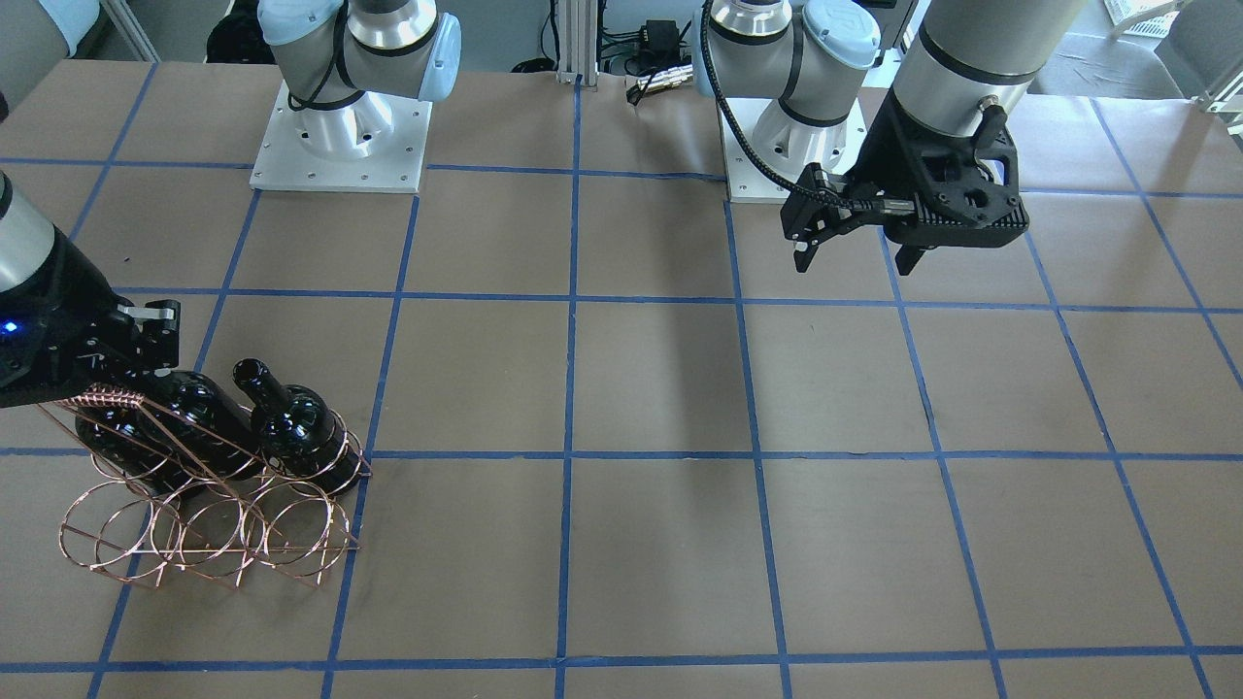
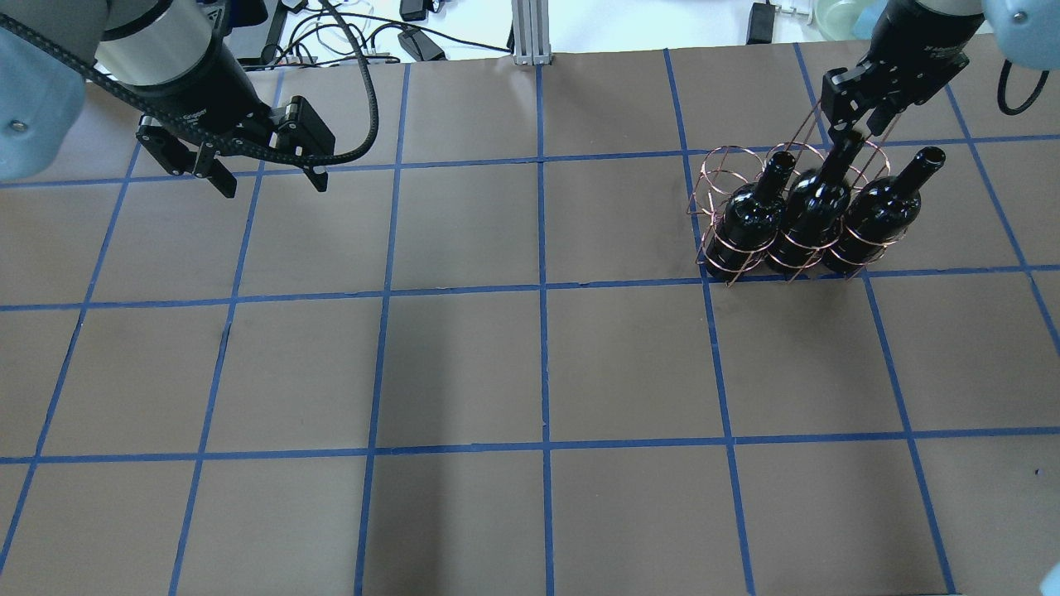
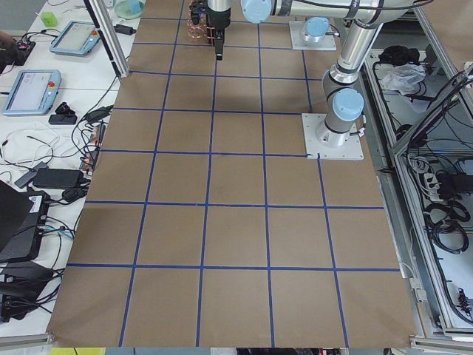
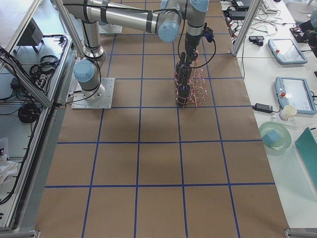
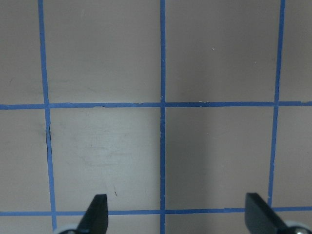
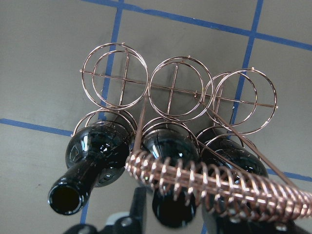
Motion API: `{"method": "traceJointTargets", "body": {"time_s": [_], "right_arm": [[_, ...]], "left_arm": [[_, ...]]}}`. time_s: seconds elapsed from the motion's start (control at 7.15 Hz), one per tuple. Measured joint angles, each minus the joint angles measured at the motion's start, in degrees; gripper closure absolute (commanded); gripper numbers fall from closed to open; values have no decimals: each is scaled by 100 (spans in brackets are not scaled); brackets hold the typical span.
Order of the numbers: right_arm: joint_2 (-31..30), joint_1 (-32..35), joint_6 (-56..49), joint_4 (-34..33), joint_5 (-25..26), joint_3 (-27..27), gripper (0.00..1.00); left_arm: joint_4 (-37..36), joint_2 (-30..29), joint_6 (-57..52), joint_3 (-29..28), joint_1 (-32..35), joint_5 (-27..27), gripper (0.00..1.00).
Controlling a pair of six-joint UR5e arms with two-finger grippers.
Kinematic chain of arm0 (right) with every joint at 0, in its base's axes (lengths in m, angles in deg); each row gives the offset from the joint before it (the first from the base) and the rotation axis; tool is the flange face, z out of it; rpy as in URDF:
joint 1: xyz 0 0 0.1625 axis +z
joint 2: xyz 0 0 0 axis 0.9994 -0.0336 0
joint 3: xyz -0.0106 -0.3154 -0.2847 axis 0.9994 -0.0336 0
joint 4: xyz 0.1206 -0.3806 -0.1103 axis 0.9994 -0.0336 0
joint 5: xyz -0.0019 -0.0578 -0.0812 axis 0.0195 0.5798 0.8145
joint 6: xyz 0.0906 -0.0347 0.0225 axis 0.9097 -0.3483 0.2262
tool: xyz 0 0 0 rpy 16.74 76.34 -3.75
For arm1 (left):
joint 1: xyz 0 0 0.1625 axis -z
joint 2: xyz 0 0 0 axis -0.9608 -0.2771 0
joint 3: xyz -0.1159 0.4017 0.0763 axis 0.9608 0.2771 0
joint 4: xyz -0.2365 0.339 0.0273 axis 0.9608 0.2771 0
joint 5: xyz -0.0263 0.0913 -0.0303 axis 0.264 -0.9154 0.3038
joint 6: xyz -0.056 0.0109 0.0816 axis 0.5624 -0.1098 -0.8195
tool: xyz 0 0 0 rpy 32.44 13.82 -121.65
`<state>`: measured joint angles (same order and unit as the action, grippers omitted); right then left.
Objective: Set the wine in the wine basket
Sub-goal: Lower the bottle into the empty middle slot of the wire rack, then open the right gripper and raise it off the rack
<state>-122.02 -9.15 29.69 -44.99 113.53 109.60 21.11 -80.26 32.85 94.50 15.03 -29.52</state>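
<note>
The copper wire wine basket [image 2: 719, 153] stands at the table's far right, also in the front view [image 1: 209, 529] and the right wrist view [image 6: 219, 183]. Three glossy black wine bottles stand in its lower rings: left [image 2: 749, 219], middle [image 2: 811, 215] and right [image 2: 878, 215]. The upper rings are empty. My right gripper [image 2: 853, 132] is opening at the middle bottle's neck [image 6: 173, 214], just under the basket's ribbed top. My left gripper [image 2: 272, 186] is open and empty above the table at the far left; its fingertips [image 5: 97, 214] frame bare brown paper.
The table is brown paper with a blue tape grid. The two arm bases [image 1: 340, 136] [image 1: 787, 146] stand at the robot's edge. An aluminium post [image 2: 530, 33] and cables lie past the far edge. Side tables hold tablets [image 4: 292, 94] and a bowl [image 4: 275, 136].
</note>
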Motion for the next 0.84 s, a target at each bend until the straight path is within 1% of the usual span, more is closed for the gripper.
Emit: {"method": "traceJointTargets", "body": {"time_s": [0.28, 0.56, 0.7, 0.84], "right_arm": [[-484, 5, 36, 128, -2, -3, 0], [-982, 32, 219, 502, 5, -4, 0], [-1167, 108, 488, 692, 17, -4, 0], [-1273, 331, 889, 810, 38, -4, 0]], "left_arm": [[3, 8, -21, 0, 0, -4, 0], [4, 20, -29, 3, 0, -4, 0], [4, 22, -30, 6, 0, -4, 0], [4, 29, -30, 8, 0, -5, 0]]}}
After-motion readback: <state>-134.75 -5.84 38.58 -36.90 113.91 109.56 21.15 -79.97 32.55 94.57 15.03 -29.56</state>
